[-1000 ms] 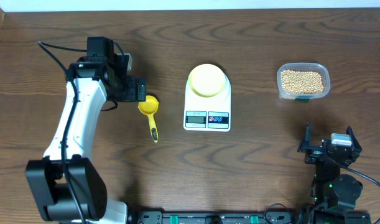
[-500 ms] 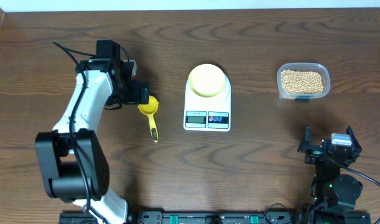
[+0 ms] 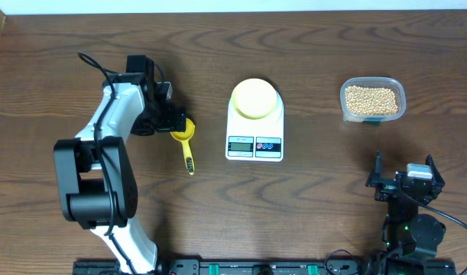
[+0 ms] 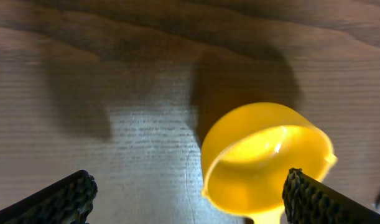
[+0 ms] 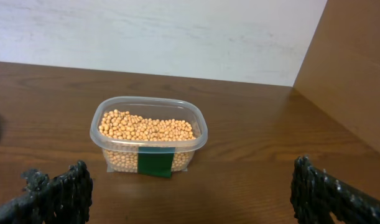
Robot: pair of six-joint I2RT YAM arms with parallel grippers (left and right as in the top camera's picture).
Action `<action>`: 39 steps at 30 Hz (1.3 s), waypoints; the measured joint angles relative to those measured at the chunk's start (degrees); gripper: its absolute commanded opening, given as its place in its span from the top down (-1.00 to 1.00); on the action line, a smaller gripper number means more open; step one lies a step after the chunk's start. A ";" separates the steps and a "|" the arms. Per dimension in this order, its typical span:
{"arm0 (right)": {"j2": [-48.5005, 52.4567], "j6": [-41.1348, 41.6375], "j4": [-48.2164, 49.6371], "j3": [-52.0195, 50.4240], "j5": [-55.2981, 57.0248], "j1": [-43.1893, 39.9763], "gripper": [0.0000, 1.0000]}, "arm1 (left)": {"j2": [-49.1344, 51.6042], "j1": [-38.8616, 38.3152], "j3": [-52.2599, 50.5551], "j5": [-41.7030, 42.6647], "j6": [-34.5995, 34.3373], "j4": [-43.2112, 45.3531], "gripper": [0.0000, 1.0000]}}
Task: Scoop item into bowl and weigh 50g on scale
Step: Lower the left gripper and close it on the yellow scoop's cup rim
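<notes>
Many beans (image 5: 146,129): I see them in the clear tub (image 5: 196,142), right side of the table (image 3: 309,214).
Bowl (image 3: 255,98): sits on the scale (image 3: 254,145), centre.
Scoop (image 3: 186,137): lies left of the scale.
Left gripper (image 4: 188,199): fingers wide apart over the scoop's cup, gripping nothing.
Right gripper (image 5: 190,193): spread, empty, facing the tub.

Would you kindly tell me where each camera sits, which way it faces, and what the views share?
Overhead: above the table, looking straight down at bowl, scale, scoop and tub; left pincer and right pincer show.
Left wrist: on the left arm, looking down at the scoop; its fingertips show.
Right wrist: on the right arm, looking across at the tub of beans; its fingertips show.
Shared: scoop in overhead and left wrist.
</notes>
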 measured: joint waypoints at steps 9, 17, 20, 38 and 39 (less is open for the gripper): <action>0.00 0.02 0.00 0.00 0.00 0.00 -0.99 | 4.15 -0.02 0.02 -0.09 -0.02 0.90 -0.95; 0.00 0.02 0.00 0.00 0.00 0.00 -0.99 | 4.15 -0.02 0.02 -0.04 0.00 0.96 -0.95; 0.00 0.02 0.00 0.00 0.00 0.00 -0.99 | 4.15 -0.02 0.02 -0.02 -0.02 0.96 -0.95; 0.00 0.00 0.00 0.00 0.00 0.00 -0.98 | 4.15 -0.02 0.02 -0.04 0.00 0.98 -0.95; 0.00 0.00 0.00 0.00 0.00 0.00 -0.99 | 4.15 -0.02 0.02 -0.02 0.00 0.98 -0.95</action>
